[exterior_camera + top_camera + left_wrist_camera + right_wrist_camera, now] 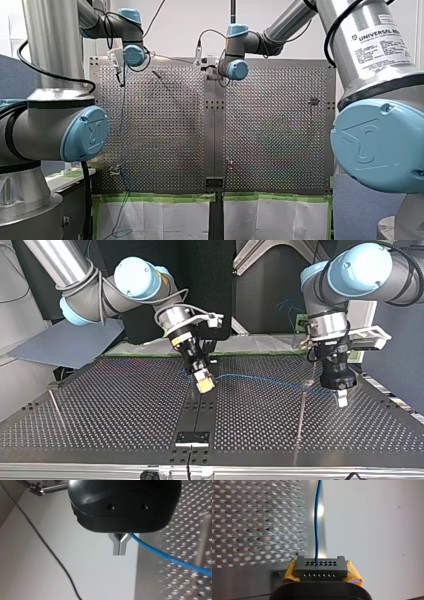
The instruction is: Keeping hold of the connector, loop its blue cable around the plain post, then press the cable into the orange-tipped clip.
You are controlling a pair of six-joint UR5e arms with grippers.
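My right gripper (pixel 204 382) is clamped on the connector (pixel 320 566), the yellow pads (pixel 354 576) squeezing it from both sides; that grip looks firm and square. The blue cable (pixel 265 380) comes straight out of the connector's face. In the top view it runs in a low, nearly taut line over the table (pixel 100 405), from the middle out to the right, where my left gripper (pixel 120 547) hangs. Over there the metal fingertips are pressed together, with no gap. The cable passes through the fork just above them; pinched or merely cradled, I cannot say.

A thin post (pixel 309 382) stands just beside my left gripper in the top view, and I take it for the plain one. The cable passes right by it, but I cannot tell on which side or whether it touches it; no wrap around it shows.

So holding the connector is done; the loop, as I judge it, is not yet made; pressing the cable into the orange-tipped clip is all to come. I cannot pick that clip out with any certainty.
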